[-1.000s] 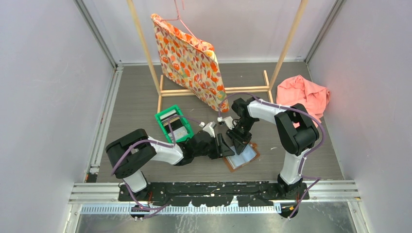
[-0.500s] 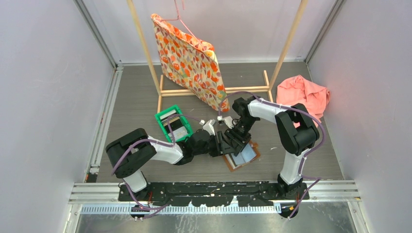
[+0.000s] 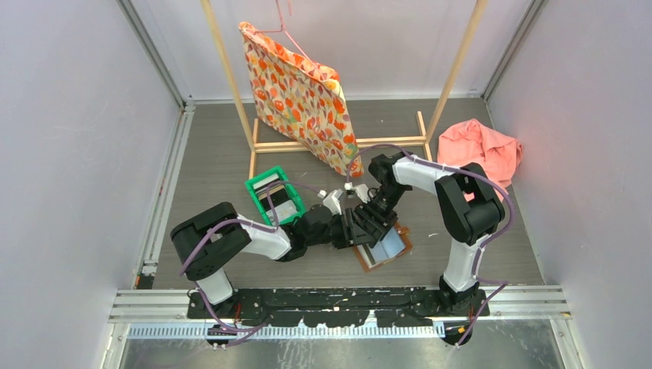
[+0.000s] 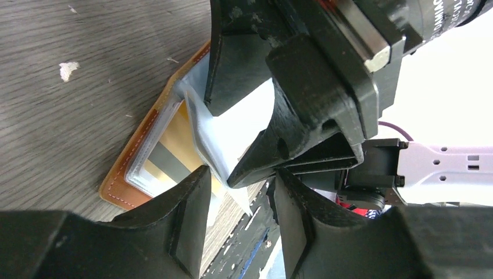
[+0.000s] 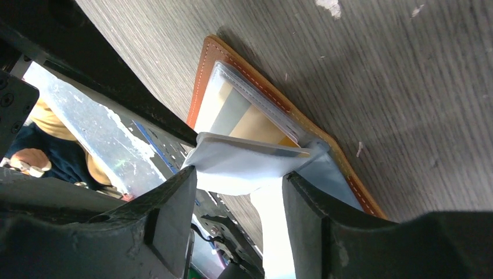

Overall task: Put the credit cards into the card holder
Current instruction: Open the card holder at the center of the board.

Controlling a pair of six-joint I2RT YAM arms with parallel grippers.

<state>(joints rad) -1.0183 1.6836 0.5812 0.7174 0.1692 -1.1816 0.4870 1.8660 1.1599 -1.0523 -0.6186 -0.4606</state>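
The brown card holder [image 3: 387, 250] lies open on the table, its clear sleeves facing up. In the left wrist view the holder [image 4: 125, 154] shows gold and grey credit cards [image 4: 171, 139] inside a sleeve. In the right wrist view the holder [image 5: 204, 70] has one pale sleeve flap [image 5: 244, 163] lifted, with a gold card edge [image 5: 264, 125] under it. My left gripper [image 3: 360, 227] [image 4: 238, 200] is open, with the flap's edge hanging between its tips. My right gripper [image 3: 377, 218] [image 5: 238, 200] is open, its tips at the flap. Both grippers crowd over the holder's left half.
A green bin [image 3: 261, 187] holding more cards [image 3: 280, 203] stands left of the grippers. A wooden rack [image 3: 338, 143] with a hanging flowered bag [image 3: 300, 100] stands behind. A pink cloth [image 3: 480, 150] lies at the back right.
My left gripper has barely moved, still up against the right gripper over the holder. The right gripper has also barely moved.
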